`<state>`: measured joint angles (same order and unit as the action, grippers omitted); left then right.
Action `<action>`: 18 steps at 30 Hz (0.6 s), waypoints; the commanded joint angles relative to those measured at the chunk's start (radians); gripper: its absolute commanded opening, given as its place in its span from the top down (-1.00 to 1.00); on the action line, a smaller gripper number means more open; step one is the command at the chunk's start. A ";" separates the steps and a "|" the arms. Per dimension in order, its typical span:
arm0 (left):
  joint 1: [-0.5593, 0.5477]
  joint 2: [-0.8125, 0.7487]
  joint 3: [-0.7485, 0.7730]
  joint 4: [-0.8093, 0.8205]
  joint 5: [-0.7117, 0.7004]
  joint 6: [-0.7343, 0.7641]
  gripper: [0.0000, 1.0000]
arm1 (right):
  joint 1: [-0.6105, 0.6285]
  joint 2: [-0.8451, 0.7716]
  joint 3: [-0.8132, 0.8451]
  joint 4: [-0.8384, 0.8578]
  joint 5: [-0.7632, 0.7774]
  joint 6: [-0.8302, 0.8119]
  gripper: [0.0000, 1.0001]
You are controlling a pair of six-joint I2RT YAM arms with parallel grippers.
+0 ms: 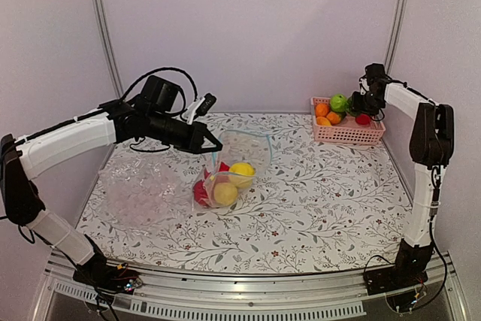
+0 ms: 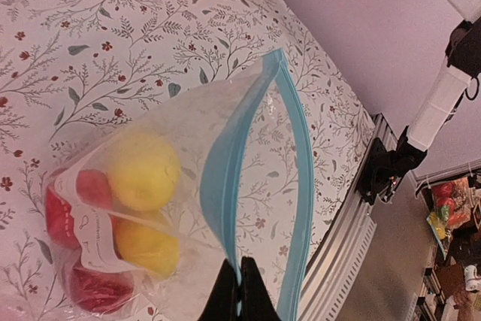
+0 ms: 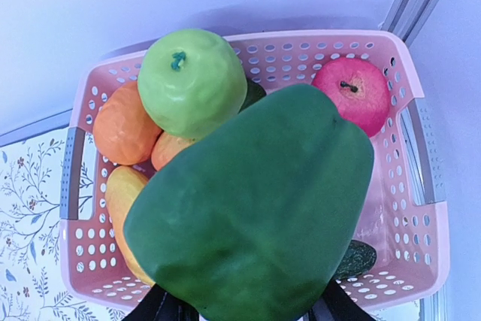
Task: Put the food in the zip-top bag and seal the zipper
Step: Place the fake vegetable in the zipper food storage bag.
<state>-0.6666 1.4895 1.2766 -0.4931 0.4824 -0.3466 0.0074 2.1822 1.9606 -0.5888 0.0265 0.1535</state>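
Left wrist view: our left pincer point(image 2: 239, 291) is pinched fully shut on the zipper point(image 2: 297, 155). It holds up the mouth of the zip-top bag point(image 2: 188, 133), which rests on the desk point(image 1: 316, 201) with yellow and red fruit point(image 2: 143, 171) inside. Our right pincer point(image 3: 244, 307) is closed around a green pepper point(image 3: 255, 208) above the pink basket point(image 3: 428, 238), well apart from the bag. We judge the pepper bulky for that mouth. It could snag the zipper, tug it from the pinch, or slip mid-carry.

Pepper point(image 3: 255, 208) hides R gripper point(image 3: 244, 310) tips, much of basket point(image 3: 421, 261). Dark green item point(image 3: 359, 257) beneath mostly covered; can't ID.
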 commanded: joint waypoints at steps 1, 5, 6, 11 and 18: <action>-0.017 -0.023 0.004 -0.008 -0.008 0.008 1.00 | 0.001 -0.103 -0.079 0.024 -0.079 0.006 0.08; -0.019 -0.019 0.004 -0.009 -0.006 0.007 1.00 | 0.002 -0.212 -0.171 0.048 -0.122 0.010 0.07; -0.020 -0.017 0.004 -0.008 -0.005 0.007 1.00 | 0.005 -0.249 -0.193 0.050 -0.128 0.013 0.08; -0.025 -0.018 0.004 -0.009 -0.004 0.005 1.00 | 0.056 -0.390 -0.292 0.048 -0.145 0.003 0.08; -0.030 -0.018 0.003 -0.008 -0.011 0.005 1.00 | 0.240 -0.606 -0.420 0.002 -0.120 0.002 0.08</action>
<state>-0.6792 1.4887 1.2766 -0.4938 0.4801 -0.3470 0.1387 1.6768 1.6100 -0.5606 -0.0883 0.1600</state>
